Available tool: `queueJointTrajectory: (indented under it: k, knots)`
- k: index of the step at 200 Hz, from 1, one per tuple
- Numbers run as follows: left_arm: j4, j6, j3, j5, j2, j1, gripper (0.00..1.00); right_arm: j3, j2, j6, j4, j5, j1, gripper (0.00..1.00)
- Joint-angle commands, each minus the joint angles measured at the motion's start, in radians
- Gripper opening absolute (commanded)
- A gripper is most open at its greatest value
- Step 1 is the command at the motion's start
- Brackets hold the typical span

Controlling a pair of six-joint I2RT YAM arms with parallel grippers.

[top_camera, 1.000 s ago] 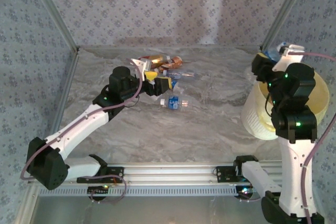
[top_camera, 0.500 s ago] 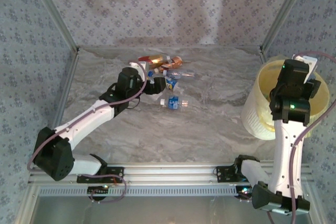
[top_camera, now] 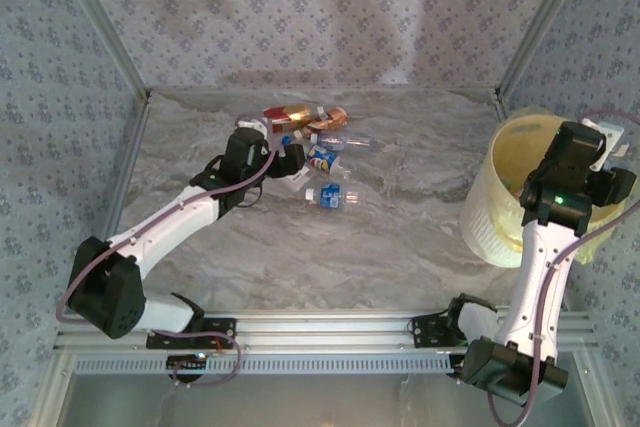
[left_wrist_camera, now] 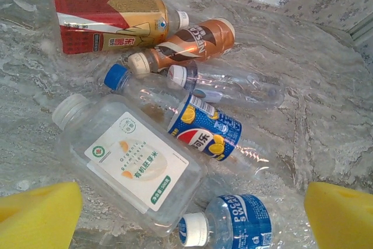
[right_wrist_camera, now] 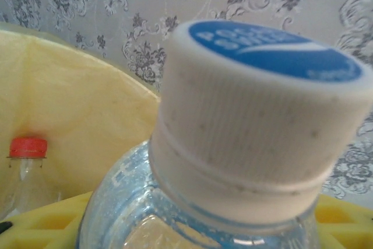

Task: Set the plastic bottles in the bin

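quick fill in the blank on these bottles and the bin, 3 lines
1. The bottle closest to the right wrist camera has a white cap with a ____ top.
2. Inside the bin is a clear bottle with a ____ cap.
3. In the left wrist view, the square clear bottle with the white label has a ____ cap.

Missing words: blue; red; white

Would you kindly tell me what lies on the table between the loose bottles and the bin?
Nothing: in the top external view the marble table is bare from the nearest blue-labelled bottle across to the bin.
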Motion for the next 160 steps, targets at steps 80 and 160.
queueJointTrajectory:
  k: [80,160]
  knots:
    - [-0.065,-0.055,0.017,-0.115,0.017,0.008,0.98,0.139,0.032,0.124,-0.213,-0.023,0.096,0.98]
    - [-0.166,-0.185,-0.005,-0.176,0.01,0.061,0.98,0.198,0.005,0.215,-0.077,-0.301,0.628,1.0]
